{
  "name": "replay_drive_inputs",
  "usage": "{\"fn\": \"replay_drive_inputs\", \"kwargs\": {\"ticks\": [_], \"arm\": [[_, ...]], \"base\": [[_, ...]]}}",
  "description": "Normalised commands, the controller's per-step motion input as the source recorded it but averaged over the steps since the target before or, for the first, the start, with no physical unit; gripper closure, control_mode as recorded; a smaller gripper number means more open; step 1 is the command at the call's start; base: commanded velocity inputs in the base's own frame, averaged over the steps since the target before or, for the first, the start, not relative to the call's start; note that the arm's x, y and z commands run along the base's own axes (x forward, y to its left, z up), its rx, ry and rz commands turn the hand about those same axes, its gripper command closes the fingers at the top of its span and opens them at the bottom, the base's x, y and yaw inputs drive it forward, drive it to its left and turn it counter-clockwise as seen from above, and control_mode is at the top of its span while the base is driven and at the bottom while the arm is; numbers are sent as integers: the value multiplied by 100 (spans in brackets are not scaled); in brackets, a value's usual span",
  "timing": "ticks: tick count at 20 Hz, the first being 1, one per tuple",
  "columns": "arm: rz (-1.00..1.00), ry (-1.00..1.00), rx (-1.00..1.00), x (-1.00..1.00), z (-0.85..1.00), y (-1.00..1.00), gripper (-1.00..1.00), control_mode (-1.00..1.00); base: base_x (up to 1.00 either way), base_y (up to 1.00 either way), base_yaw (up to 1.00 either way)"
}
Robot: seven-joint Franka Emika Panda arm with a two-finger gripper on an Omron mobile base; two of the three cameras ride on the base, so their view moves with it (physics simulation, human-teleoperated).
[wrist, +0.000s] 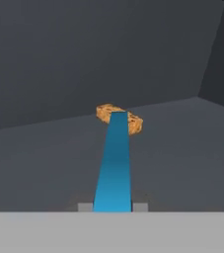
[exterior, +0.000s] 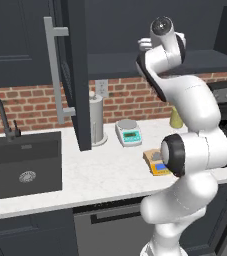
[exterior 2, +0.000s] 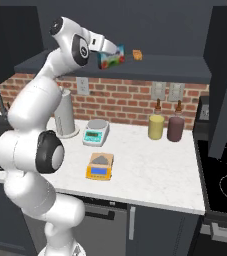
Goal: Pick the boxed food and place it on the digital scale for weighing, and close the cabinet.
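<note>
Around the digital scale [exterior 2: 99, 167] you have bare counter [exterior 2: 150, 165] on its right; behind it stand the white-and-teal scale [exterior 2: 96, 132], a grey canister [exterior 2: 65, 117] and two bottles [exterior 2: 166, 125]. Above it, the cabinet [exterior 2: 135, 70] doors hang open, an orange snack [exterior 2: 137, 55] on the shelf.

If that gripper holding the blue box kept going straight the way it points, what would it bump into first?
Probably the small orange snack lying on the cabinet shelf dead ahead of the boxed food in the gripper; behind it stands the cabinet's back wall. Depth is hard to judge.
</note>
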Motion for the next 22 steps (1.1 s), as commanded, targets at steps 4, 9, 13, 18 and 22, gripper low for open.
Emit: {"fn": "replay_drive_inputs", "kwargs": {"ticks": [4,9,13,18,22], "arm": [[2,-5,4,-89,0,16,100,-100],[16,7,1,-100,10,0,100,-100],[26,7,0,-100,19,0,100,-100],[29,2,0,-100,13,0,100,-100],[28,0,0,-100,0,0,100,-100]], "base": [[0,0,0],[0,0,0],[0,0,0],[0,0,0],[0,0,0]]}}
